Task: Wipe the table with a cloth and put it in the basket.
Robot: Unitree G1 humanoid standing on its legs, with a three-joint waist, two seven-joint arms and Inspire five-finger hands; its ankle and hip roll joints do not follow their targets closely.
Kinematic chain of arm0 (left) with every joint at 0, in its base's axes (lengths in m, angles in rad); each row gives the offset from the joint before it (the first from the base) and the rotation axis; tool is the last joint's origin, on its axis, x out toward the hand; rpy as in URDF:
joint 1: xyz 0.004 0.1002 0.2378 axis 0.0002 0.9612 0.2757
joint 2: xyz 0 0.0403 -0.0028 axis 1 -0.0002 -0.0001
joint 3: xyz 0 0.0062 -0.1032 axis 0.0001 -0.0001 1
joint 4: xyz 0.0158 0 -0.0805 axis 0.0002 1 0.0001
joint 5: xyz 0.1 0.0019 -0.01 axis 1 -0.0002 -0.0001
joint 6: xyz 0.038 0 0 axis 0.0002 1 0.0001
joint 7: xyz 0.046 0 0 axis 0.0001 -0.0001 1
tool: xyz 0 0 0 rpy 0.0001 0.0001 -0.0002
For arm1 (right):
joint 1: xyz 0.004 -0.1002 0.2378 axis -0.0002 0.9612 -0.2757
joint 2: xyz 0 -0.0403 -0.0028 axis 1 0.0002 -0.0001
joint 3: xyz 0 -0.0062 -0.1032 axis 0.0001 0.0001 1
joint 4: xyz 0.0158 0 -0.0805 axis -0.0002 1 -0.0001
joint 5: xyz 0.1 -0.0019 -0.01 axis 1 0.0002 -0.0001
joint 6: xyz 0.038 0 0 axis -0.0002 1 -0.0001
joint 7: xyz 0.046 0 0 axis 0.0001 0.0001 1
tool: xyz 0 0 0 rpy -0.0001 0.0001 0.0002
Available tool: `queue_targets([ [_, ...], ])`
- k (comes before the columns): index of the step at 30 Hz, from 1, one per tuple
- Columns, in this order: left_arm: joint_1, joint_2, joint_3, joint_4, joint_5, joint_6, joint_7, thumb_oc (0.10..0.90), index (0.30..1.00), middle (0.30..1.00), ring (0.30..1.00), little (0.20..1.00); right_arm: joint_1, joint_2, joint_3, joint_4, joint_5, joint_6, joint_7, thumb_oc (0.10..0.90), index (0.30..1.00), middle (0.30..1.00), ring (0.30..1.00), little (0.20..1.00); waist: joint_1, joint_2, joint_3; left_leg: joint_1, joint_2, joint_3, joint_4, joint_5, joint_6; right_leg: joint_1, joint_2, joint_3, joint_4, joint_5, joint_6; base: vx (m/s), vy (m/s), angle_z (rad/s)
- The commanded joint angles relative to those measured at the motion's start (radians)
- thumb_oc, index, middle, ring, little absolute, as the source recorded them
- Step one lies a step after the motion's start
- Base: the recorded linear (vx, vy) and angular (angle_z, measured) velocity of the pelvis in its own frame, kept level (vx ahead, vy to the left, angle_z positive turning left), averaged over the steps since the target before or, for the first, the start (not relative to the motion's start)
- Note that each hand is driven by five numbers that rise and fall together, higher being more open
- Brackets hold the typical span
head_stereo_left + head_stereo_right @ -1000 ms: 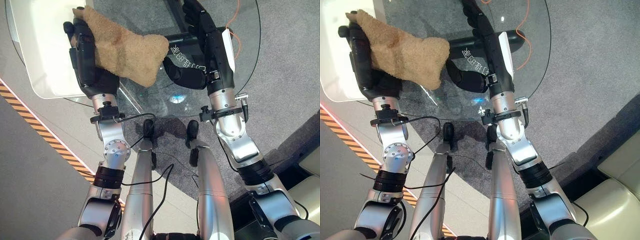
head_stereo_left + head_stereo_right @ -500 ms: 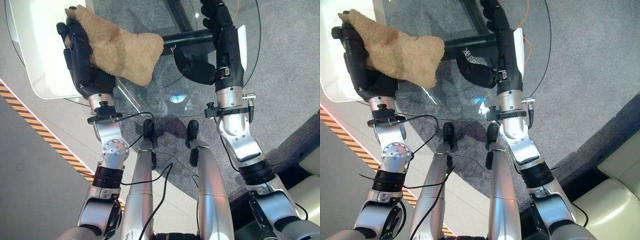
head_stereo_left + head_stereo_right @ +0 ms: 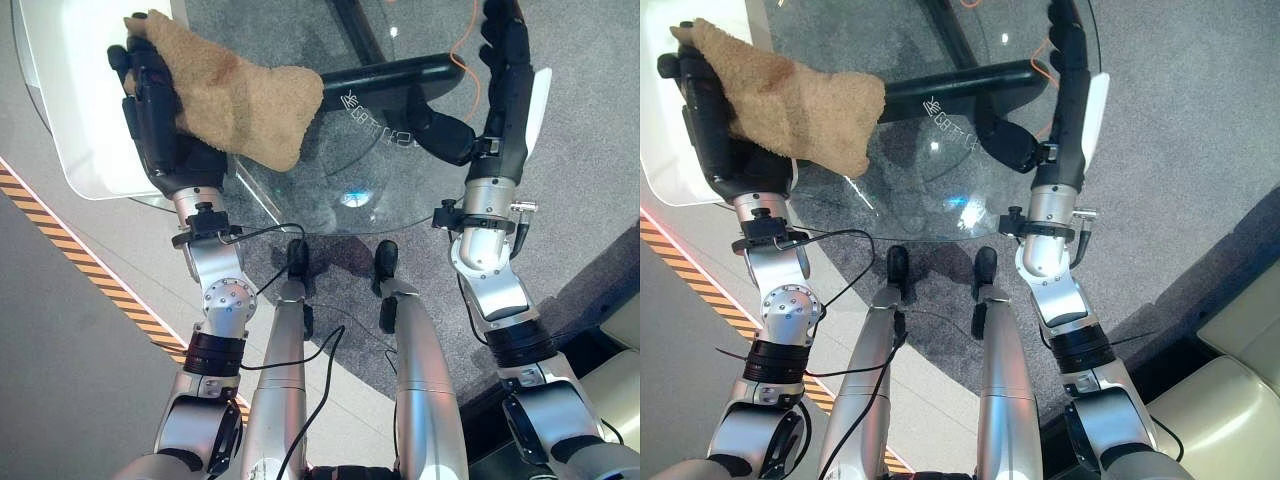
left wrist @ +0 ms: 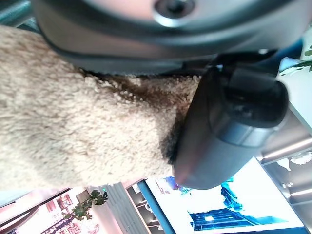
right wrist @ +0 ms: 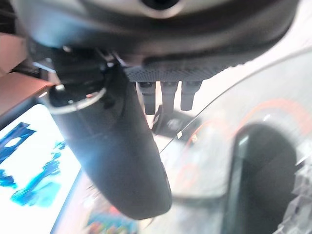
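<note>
1. The cloth (image 3: 235, 95) is a thick, fluffy tan towel; it looks light, soft and limp, and probably grips well because of its pile; nothing about it seems fragile.
2. It is held up in the left hand (image 3: 160, 115), above the left part of the round glass table (image 3: 940, 180), partly above a white basket (image 3: 75, 110) that stands on the glass; its free end reaches toward the middle of the table.
3. The left hand has its fingers curled over the far end of the cloth, and in the left wrist view the thumb (image 4: 229, 131) presses into the pile; the hold looks firm enough for wiping; the best place to take it is the bunched end, since the loose end would flop.
4. The right hand (image 3: 505, 60) hovers over the table's right part with fingers straight and relaxed, holding nothing.
5. Hard to make out: the left fingertips are buried in the cloth; the basket is cut off at the frame edge, so its depth is uncertain; a dark bar (image 3: 390, 80) under the table blurs with reflections.
</note>
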State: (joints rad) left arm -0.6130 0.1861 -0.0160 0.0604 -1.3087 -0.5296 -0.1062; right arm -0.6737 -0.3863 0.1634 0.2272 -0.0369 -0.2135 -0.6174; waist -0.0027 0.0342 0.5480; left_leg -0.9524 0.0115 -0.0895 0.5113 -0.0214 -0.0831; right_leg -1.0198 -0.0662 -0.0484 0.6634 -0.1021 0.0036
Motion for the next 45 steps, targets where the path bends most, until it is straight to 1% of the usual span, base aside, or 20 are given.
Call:
queue_targets([
  [1,-0.072,0.073,0.074,-0.118,0.009,-0.102,-0.133,0.1,0.3,0.3,0.3,0.2,-0.022,-0.043,-0.065,-0.085,0.031,-0.093,-0.083,0.8,0.9,0.9,0.9,0.9,0.002,0.013,-0.028,0.043,-0.056,0.059,-0.032,-0.035,0.091,0.065,0.034,-0.029,-0.025,-0.033,0.015,0.0,0.0,0.0],
  [4,-0.076,0.085,0.073,-0.107,0.003,-0.108,-0.134,0.1,0.3,0.3,0.3,0.2,-0.021,-0.057,-0.07,-0.02,0.06,-0.093,-0.11,0.8,0.9,0.9,0.9,0.9,0.003,0.015,-0.028,0.044,-0.056,0.056,-0.03,-0.039,0.091,0.065,0.033,-0.029,-0.023,-0.034,0.016,0.0,0.0,0.0],
  [5,-0.081,0.093,0.072,-0.099,0.003,-0.114,-0.131,0.1,0.3,0.3,0.3,0.2,-0.021,-0.065,-0.074,0.027,0.09,-0.095,-0.13,0.8,0.9,0.9,0.9,0.9,0.005,0.015,-0.028,0.046,-0.056,0.055,-0.03,-0.04,0.09,0.068,0.032,-0.029,-0.026,-0.035,0.016,0.0,0.0,0.0],
  [11,-0.106,0.125,0.075,-0.059,-0.007,-0.132,-0.12,0.1,0.3,0.3,0.3,0.2,-0.027,-0.096,-0.087,0.225,0.198,-0.138,-0.186,0.8,0.9,0.9,0.9,0.9,0.009,0.021,-0.028,0.05,-0.056,0.053,-0.032,-0.044,0.091,0.074,0.034,-0.029,-0.028,-0.038,0.015,0.0,0.0,0.0],
  [14,-0.126,0.144,0.075,-0.03,-0.011,-0.147,-0.104,0.1,0.3,0.3,0.3,0.2,-0.035,-0.112,-0.088,0.361,0.267,-0.177,-0.193,0.8,0.9,0.9,0.9,0.9,0.012,0.024,-0.028,0.05,-0.054,0.052,-0.032,-0.044,0.09,0.073,0.035,-0.03,-0.026,-0.038,0.014,0.0,0.0,0.0],
  [16,-0.144,0.161,0.076,-0.008,-0.005,-0.154,-0.079,0.1,0.3,0.3,0.3,0.2,-0.041,-0.124,-0.087,0.458,0.313,-0.202,-0.188,0.8,0.9,0.9,0.9,0.9,0.014,0.026,-0.028,0.05,-0.053,0.05,-0.031,-0.045,0.09,0.075,0.036,-0.029,-0.027,-0.038,0.013,0.0,0.0,0.0],
  [21,-0.187,0.204,0.075,0.009,0.046,-0.175,-0.016,0.1,0.3,0.3,0.3,0.2,-0.049,-0.135,-0.078,0.581,0.396,-0.215,-0.176,0.8,0.9,0.9,0.9,0.9,0.018,0.025,-0.028,0.048,-0.05,0.05,-0.033,-0.047,0.091,0.076,0.038,-0.032,-0.033,-0.036,0.009,0.0,-0.005,-0.01],
  [24,-0.219,0.236,0.07,0.017,0.092,-0.175,0.044,0.1,0.3,0.3,0.3,0.2,-0.043,-0.137,-0.077,0.654,0.421,-0.22,-0.173,0.8,0.9,0.9,0.9,0.9,0.018,0.026,-0.028,0.051,-0.049,0.05,-0.033,-0.048,0.092,0.081,0.04,-0.033,-0.037,-0.035,0.007,0.0,0.0,0.0],
  [28,-0.273,0.273,0.062,0.036,0.167,-0.188,0.145,0.1,0.3,0.3,0.3,0.2,-0.04,-0.142,-0.099,0.792,0.487,-0.255,-0.125,0.8,0.9,0.9,0.9,0.9,0.019,0.031,-0.028,0.051,-0.048,0.052,-0.032,-0.05,0.095,0.084,0.039,-0.033,-0.042,-0.034,0.006,0.0,0.0,0.0],
  [34,-0.316,0.305,0.058,0.072,0.214,-0.201,0.23,0.1,0.3,0.3,0.3,0.2,-0.044,-0.149,-0.1,0.895,0.492,-0.262,-0.096,0.8,0.9,0.9,0.9,0.9,0.021,0.034,-0.028,0.051,-0.046,0.052,-0.026,-0.053,0.098,0.087,0.038,-0.034,-0.04,-0.035,0.005,0.0,0.0,0.0],
  [37,-0.341,0.332,0.062,0.122,0.264,-0.22,0.279,0.1,0.3,0.3,0.3,0.2,-0.04,-0.154,-0.099,0.937,0.51,-0.258,-0.075,0.8,0.9,0.9,0.9,0.9,0.019,0.033,-0.028,0.056,-0.045,0.054,-0.026,-0.054,0.098,0.093,0.04,-0.035,-0.045,-0.035,0.002,0.0,0.0,0.0],
  [40,-0.359,0.354,0.065,0.171,0.306,-0.236,0.346,0.1,0.3,0.3,0.3,0.2,-0.037,-0.16,-0.098,0.959,0.52,-0.262,-0.062,0.8,0.9,0.9,0.9,0.9,0.019,0.033,-0.028,0.058,-0.044,0.055,-0.024,-0.055,0.099,0.096,0.038,-0.038,-0.044,-0.038,0.001,0.0,0.0,0.0],
  [41,-0.361,0.355,0.064,0.173,0.306,-0.237,0.347,0.1,0.3,0.3,0.3,0.2,-0.038,-0.16,-0.099,0.959,0.52,-0.262,-0.061,0.8,0.9,0.9,0.9,0.9,0.019,0.033,-0.028,0.058,-0.044,0.054,-0.024,-0.055,0.099,0.095,0.038,-0.038,-0.044,-0.038,0.001,0.0,0.0,0.0],
  [43,-0.373,0.378,0.065,0.215,0.321,-0.248,0.379,0.1,0.3,0.3,0.3,0.2,-0.037,-0.163,-0.095,0.96,0.521,-0.26,-0.057,0.8,0.9,0.9,0.9,0.9,0.016,0.032,-0.028,0.055,-0.042,0.055,-0.018,-0.057,0.099,0.093,0.037,-0.037,-0.041,-0.039,-0.001,0.0,0.0,0.0],
  [45,-0.377,0.4,0.07,0.252,0.309,-0.259,0.387,0.1,0.3,0.3,0.3,0.2,-0.038,-0.166,-0.095,0.963,0.519,-0.263,-0.052,0.8,0.9,0.9,0.9,0.9,0.015,0.032,-0.028,0.053,-0.041,0.056,-0.015,-0.058,0.098,0.092,0.037,-0.036,-0.039,-0.041,-0.002,0.0,0.0,0.0],
])
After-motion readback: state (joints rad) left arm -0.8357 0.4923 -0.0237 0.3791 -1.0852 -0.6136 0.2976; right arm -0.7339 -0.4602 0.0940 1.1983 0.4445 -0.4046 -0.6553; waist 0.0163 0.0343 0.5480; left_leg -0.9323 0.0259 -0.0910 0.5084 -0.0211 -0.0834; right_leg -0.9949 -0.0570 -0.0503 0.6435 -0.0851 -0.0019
